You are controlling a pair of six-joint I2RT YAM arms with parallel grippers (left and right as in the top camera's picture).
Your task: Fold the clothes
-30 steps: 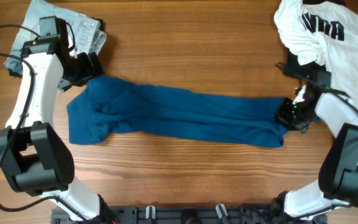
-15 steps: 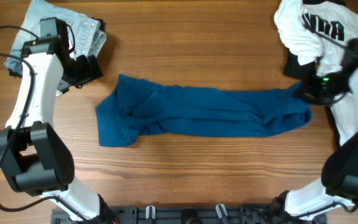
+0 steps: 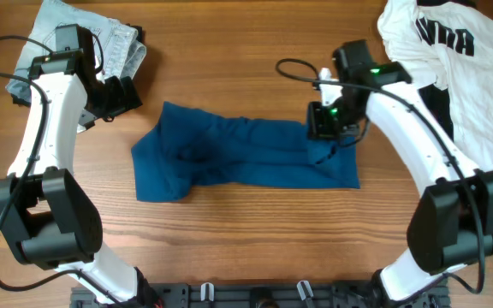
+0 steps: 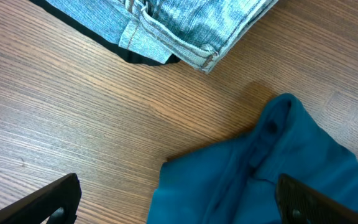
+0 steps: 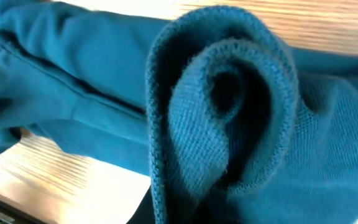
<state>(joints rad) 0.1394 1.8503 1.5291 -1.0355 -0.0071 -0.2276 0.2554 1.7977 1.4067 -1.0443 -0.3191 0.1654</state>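
The dark-blue shirt [image 3: 229,154] lies bunched lengthwise across the middle of the table. My right gripper [image 3: 325,127] is shut on its right end and holds that end folded back over the shirt's upper right part. In the right wrist view the gathered blue fabric [image 5: 229,112] fills the frame and hides the fingers. My left gripper [image 3: 114,94] is open and empty, just up and left of the shirt's left end. In the left wrist view its gripper [image 4: 179,208] spans the shirt's corner [image 4: 272,168]. A white shirt with black lettering [image 3: 460,60] lies at the far right, with a black piece [image 3: 442,103] under it.
A light denim garment [image 3: 101,38] lies at the back left behind my left arm and also shows in the left wrist view [image 4: 185,22], with a dark edge beneath it. Bare wood table [image 3: 246,248] runs along the front.
My right gripper first dragged the shirt to the right, then carried the shirt's right end leftward and back over the shirt, shortening it. My left arm has not moved.
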